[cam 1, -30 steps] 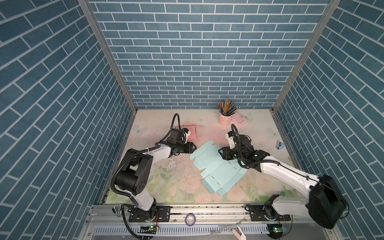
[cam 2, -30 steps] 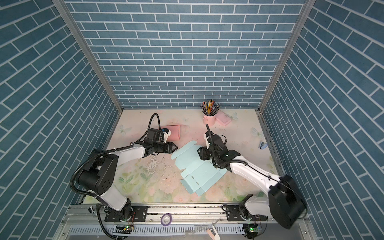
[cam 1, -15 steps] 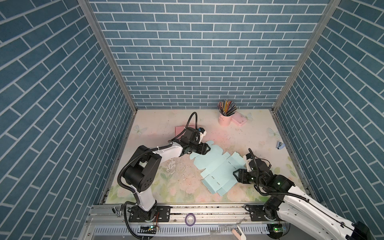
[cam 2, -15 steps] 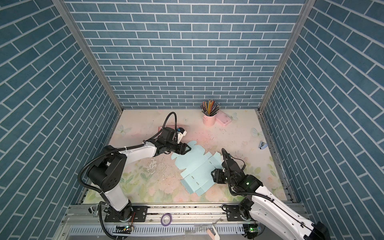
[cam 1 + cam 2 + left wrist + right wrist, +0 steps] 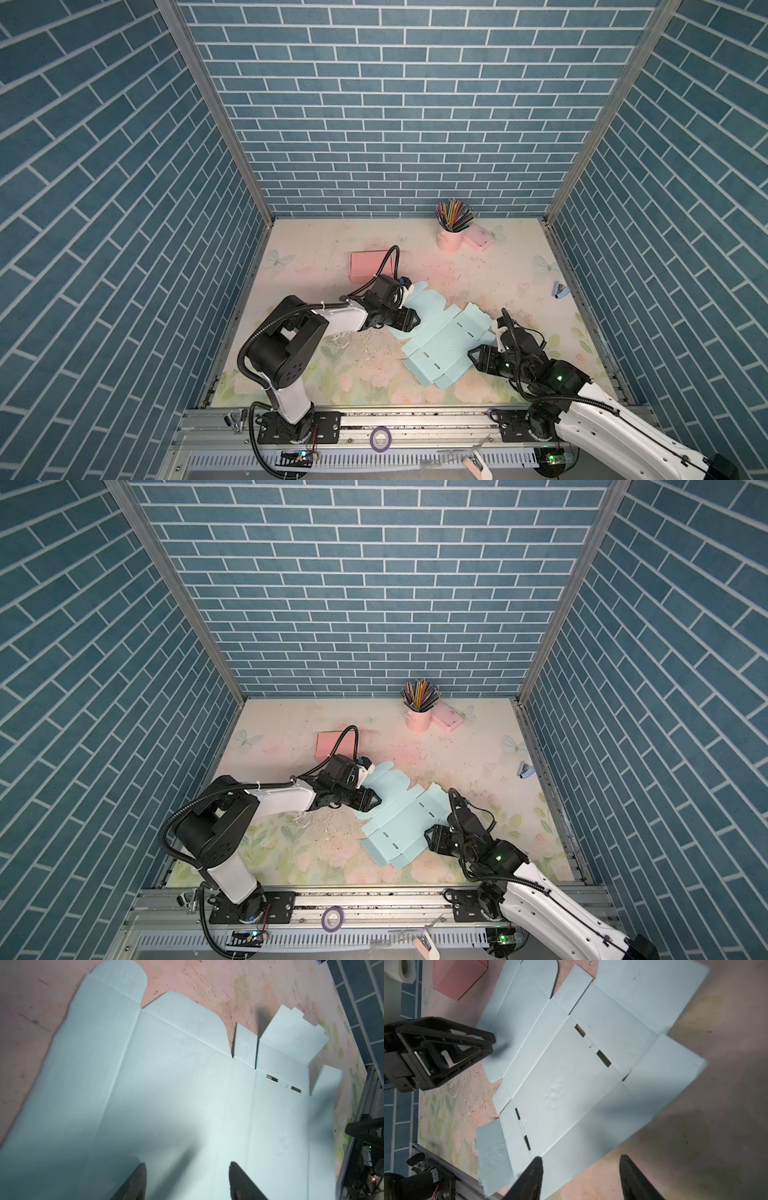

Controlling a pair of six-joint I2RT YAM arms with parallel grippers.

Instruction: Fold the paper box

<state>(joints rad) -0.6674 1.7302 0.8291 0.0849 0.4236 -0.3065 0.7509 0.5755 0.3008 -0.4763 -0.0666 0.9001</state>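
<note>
Left pincer [image 5: 187, 1164] gapes above flat, creased, slotted paper box [image 5: 176, 1084].

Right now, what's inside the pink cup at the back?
A bunch of colourful pencils stands inside the pink cup, fanning out above its rim. Their lower ends, and anything else at the bottom, are hidden by the cup's wall.
</note>
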